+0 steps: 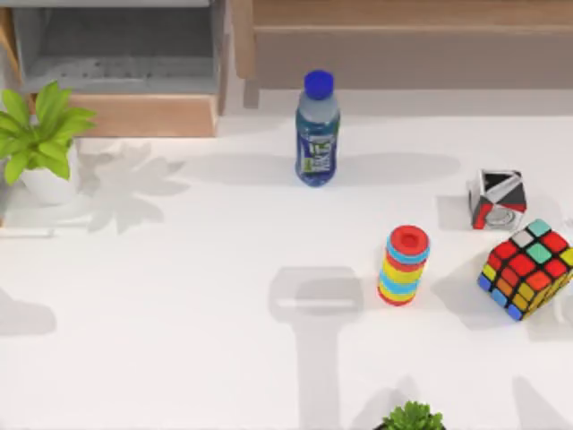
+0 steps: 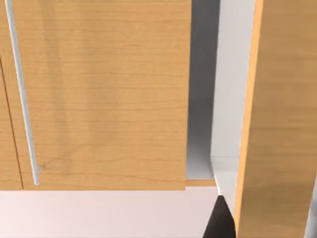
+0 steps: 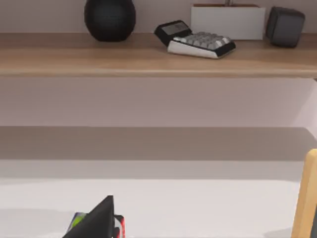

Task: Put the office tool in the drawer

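Well, the drawer (image 1: 143,115) stands pulled open at the worktop's (image 1: 179,313) back left corner, tan front panel towards us, grey floor in shade. Where is the office tool? I cannot tell. Nothing slim and silvery lies on the open worktop among the bottle (image 1: 317,134), the ring stack (image 1: 403,265), the colour cube (image 1: 528,269) and the black-white-red cube (image 1: 497,199). The drawer floor gives only a few pale flecks, too faint to call.

Left wrist view: a dark sliver of the left pincer (image 2: 220,223) sits close up against tan wood panels, with a silvery bar (image 2: 22,99) running along one of them; that reads to me as a handle, not the tool. Open or closed, holding anything or not? Cannot tell.

Right wrist view: an edge of the right pincer (image 3: 99,218) hangs low over the worktop, facing the long shelf (image 3: 148,62). Its state too I cannot tell.

My judgement: opening the drawer is done; whether the tool is inside is unconfirmed, and closing may remain.
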{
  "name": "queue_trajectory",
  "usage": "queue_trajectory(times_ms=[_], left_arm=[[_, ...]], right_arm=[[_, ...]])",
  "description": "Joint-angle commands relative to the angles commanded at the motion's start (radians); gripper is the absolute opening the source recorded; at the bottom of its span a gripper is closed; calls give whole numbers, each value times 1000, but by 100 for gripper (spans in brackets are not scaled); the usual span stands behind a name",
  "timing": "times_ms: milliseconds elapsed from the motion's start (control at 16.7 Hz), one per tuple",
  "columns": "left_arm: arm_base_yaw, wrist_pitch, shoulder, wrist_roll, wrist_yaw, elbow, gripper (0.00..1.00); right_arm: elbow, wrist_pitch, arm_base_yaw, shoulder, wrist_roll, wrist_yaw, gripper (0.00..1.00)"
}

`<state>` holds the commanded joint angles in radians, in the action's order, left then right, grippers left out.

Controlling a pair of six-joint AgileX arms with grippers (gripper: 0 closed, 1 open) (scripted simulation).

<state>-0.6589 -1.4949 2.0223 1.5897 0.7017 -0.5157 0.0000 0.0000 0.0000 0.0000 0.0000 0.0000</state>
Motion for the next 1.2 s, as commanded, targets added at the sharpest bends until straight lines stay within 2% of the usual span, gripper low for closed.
queue_trajectory(times_ms=[120, 180, 780, 1200], left_arm=[[0, 0, 0, 0, 0, 0, 2], [0, 0, 0, 0, 0, 0, 0], [9, 19, 18, -4, -7, -15, 0], [112, 125, 96, -8, -113, -207, 0]], right_arm=[[0, 0, 0, 0, 0, 0, 100], [0, 0, 0, 0, 0, 0, 100], [0, 0, 0, 0, 0, 0, 100], [0, 0, 0, 0, 0, 0, 100]])
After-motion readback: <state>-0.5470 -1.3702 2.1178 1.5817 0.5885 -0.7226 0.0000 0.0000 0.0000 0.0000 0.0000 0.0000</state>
